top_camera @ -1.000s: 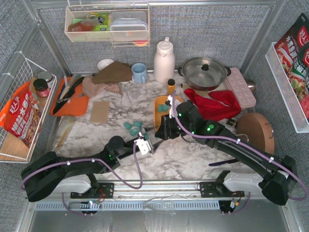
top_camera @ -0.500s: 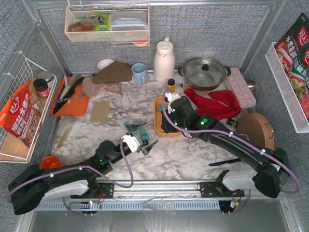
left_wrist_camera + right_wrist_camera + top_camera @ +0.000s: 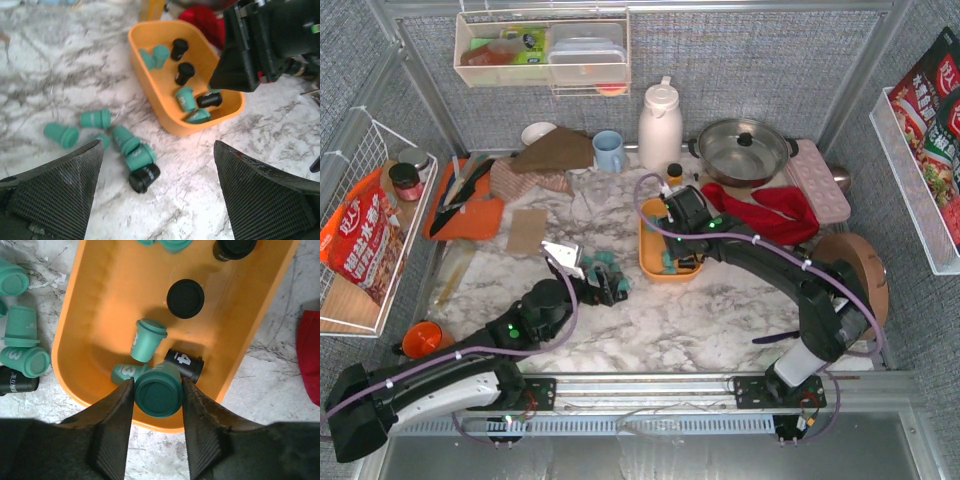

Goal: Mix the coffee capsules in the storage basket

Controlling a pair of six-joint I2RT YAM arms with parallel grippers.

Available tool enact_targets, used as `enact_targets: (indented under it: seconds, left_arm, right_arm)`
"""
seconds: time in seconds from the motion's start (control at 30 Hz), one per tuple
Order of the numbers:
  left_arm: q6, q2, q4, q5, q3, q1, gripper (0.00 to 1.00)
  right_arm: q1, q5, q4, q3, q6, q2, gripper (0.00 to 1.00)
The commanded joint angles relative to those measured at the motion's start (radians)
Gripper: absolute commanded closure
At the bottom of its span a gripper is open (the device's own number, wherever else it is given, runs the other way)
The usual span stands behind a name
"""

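The orange storage basket (image 3: 646,240) lies mid-table, with several teal and black coffee capsules (image 3: 185,97) inside. My right gripper (image 3: 678,262) hangs over the basket's near end (image 3: 110,300), letting go of a teal capsule (image 3: 158,392) upright just above two teal pods and a black one marked 4. Left of the basket, several loose teal capsules (image 3: 603,268) and one black capsule (image 3: 144,177) lie on the marble. My left gripper (image 3: 157,160) is open wide just in front of that cluster, with nothing between its fingers.
A red cloth (image 3: 760,215), a steel pot (image 3: 745,150) and a pink egg tray (image 3: 817,180) stand behind and right of the basket. A white thermos (image 3: 660,125) and blue mug (image 3: 608,150) stand at the back. A round wooden board (image 3: 850,270) lies right.
My left gripper has opened wide and moved left, away from my right gripper. My right gripper has lowered its teal capsule over the basket.
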Motion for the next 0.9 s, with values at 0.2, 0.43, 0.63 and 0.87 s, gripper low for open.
enact_targets:
  seconds: [0.2, 0.43, 0.63, 0.87]
  left_arm:
    - [-0.246, 0.025, -0.223, -0.091, 0.014, 0.005, 0.01]
    - [-0.317, 0.112, -0.269, -0.050, 0.037, 0.007, 0.02]
    - [-0.406, 0.301, -0.370, -0.024, 0.127, 0.007, 0.15]
    - [-0.480, 0.536, -0.465, -0.030, 0.287, 0.007, 0.23]
  right_arm:
    - [-0.022, -0.017, -0.012, 0.030, 0.008, 0.044, 0.31]
    - [-0.025, 0.012, -0.054, 0.034, -0.002, -0.043, 0.27]
    - [-0.026, 0.009, -0.071, -0.029, -0.004, -0.199, 0.27]
    - [-0.026, -0.012, -0.099, -0.111, 0.012, -0.358, 0.27]
